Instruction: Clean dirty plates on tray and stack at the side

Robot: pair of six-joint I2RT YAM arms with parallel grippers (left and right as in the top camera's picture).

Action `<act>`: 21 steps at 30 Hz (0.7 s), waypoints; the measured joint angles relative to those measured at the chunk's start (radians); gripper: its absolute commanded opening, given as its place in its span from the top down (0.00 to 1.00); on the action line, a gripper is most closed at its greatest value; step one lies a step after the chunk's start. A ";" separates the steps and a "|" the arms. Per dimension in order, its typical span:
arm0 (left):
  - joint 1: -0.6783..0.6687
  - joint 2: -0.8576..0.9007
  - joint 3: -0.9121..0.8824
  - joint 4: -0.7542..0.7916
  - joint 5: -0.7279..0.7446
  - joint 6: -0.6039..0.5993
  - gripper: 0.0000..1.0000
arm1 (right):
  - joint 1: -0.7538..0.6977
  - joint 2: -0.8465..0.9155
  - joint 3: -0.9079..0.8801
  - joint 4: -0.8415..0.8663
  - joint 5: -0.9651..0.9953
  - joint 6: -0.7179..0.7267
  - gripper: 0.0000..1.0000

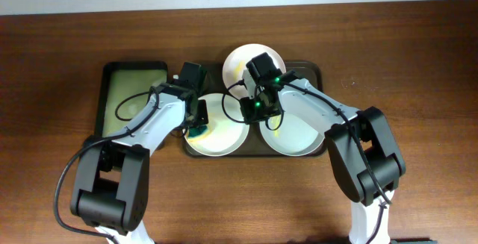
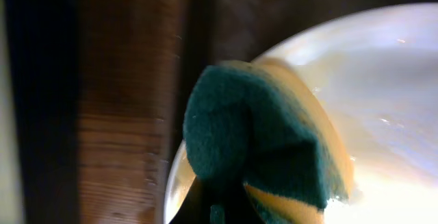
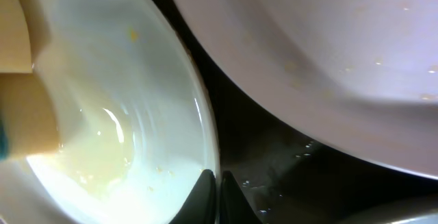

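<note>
The dark brown tray (image 1: 310, 69) holds three white plates. The front-left plate (image 1: 224, 128) has yellowish smears; it also shows in the left wrist view (image 2: 390, 107) and the right wrist view (image 3: 116, 94). My left gripper (image 1: 198, 129) (image 2: 219, 207) is shut on a green and yellow sponge (image 2: 253, 135), which presses on that plate's left rim. My right gripper (image 1: 258, 112) (image 3: 217, 186) is shut on the same plate's right rim, one finger inside and one outside. The front-right plate (image 1: 299, 132) (image 3: 328, 59) and the back plate (image 1: 240, 59) lie on the tray, partly under my right arm.
A smaller black-rimmed tray with a greenish inside (image 1: 134, 95) lies just left of the brown tray, under my left arm. Wet tray floor (image 3: 287, 176) shows between the two front plates. Brown wooden table (image 1: 418, 65) surrounds everything.
</note>
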 measured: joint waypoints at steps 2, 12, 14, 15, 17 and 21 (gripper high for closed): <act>0.000 -0.008 0.005 -0.004 -0.034 0.002 1.00 | 0.003 0.000 0.000 0.003 -0.006 0.001 0.96; 0.065 -0.343 0.020 -0.039 -0.115 -0.001 1.00 | -0.003 -0.021 0.106 -0.165 0.096 -0.073 0.96; 0.152 -0.389 0.021 -0.073 -0.085 -0.004 1.00 | 0.004 -0.035 0.201 -0.256 0.205 -0.088 0.96; 0.201 -0.395 0.023 -0.089 -0.061 -0.006 1.00 | 0.010 -0.039 0.256 -0.301 0.266 -0.102 0.96; 0.303 -0.395 0.023 -0.117 -0.004 -0.006 1.00 | 0.050 -0.042 0.379 -0.377 0.403 -0.122 0.96; 0.414 -0.395 0.023 -0.133 0.052 -0.006 1.00 | 0.199 -0.055 0.546 -0.463 0.727 -0.141 0.96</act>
